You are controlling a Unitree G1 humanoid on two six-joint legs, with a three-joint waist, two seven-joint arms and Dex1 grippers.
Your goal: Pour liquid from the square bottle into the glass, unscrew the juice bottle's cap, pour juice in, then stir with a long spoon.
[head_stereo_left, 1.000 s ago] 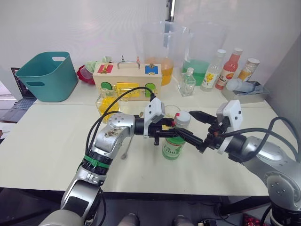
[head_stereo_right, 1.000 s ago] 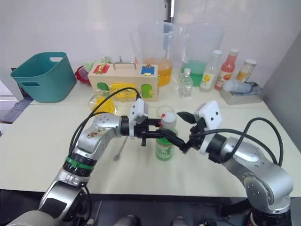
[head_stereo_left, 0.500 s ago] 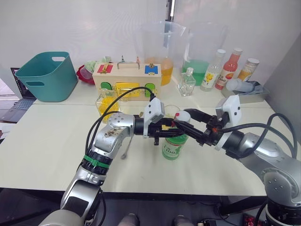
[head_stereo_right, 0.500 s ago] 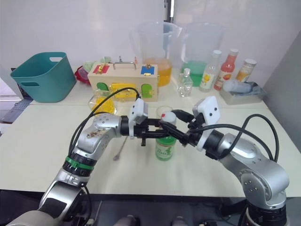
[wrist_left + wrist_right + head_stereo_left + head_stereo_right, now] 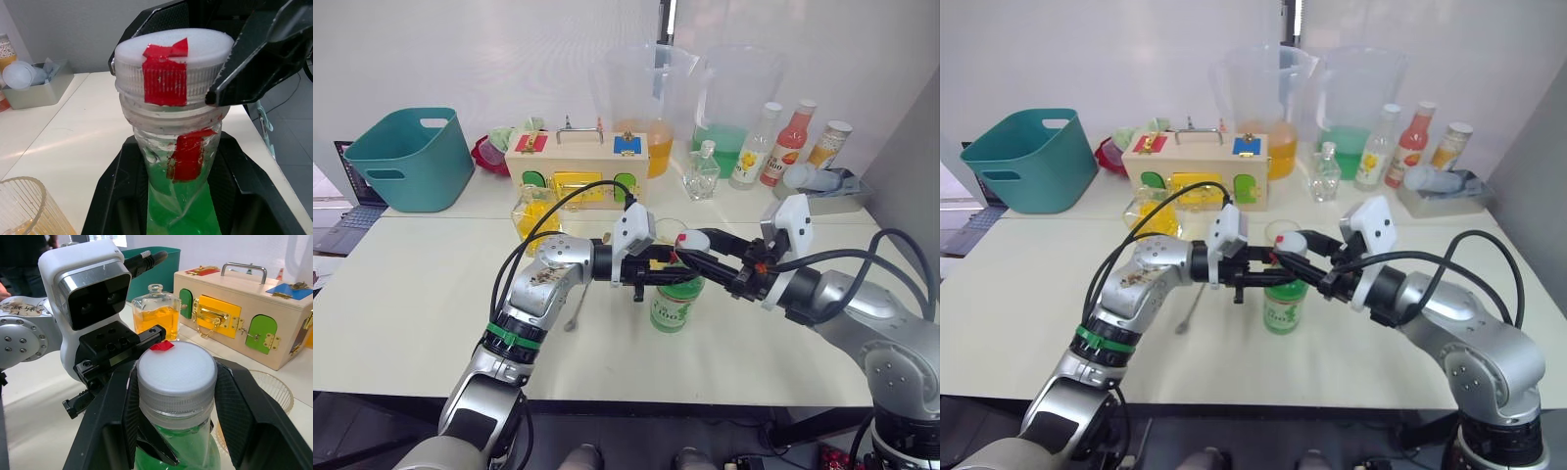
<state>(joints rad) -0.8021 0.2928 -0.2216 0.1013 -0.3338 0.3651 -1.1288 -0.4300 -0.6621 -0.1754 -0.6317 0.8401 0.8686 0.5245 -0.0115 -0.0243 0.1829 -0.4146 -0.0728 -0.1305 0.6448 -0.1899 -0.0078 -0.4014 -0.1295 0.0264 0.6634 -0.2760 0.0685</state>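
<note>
The juice bottle (image 5: 673, 300), holding green liquid, stands upright at the table's middle. My left gripper (image 5: 666, 278) is shut on it just below the neck. Its white cap (image 5: 176, 369) carries red tape, and my right gripper (image 5: 691, 251) is shut on it, one black finger (image 5: 120, 406) pressed to each side. The ribbed glass (image 5: 19, 208), with a little orange liquid in it, stands just behind the bottle. Further left, in front of the wooden box, is the square bottle (image 5: 536, 210) of orange liquid. The long spoon (image 5: 576, 309) lies on the table under my left forearm.
A wooden latch box (image 5: 579, 164) and a teal basket (image 5: 411, 157) stand at the back left. Two big pitchers (image 5: 641, 103), a clear square flask (image 5: 704, 172), several sauce bottles (image 5: 789, 143) and a grey tray (image 5: 827, 191) line the back right.
My right gripper has come in from the right of the bottle, risen to the cap and shut on it. The left gripper has held the bottle still.
</note>
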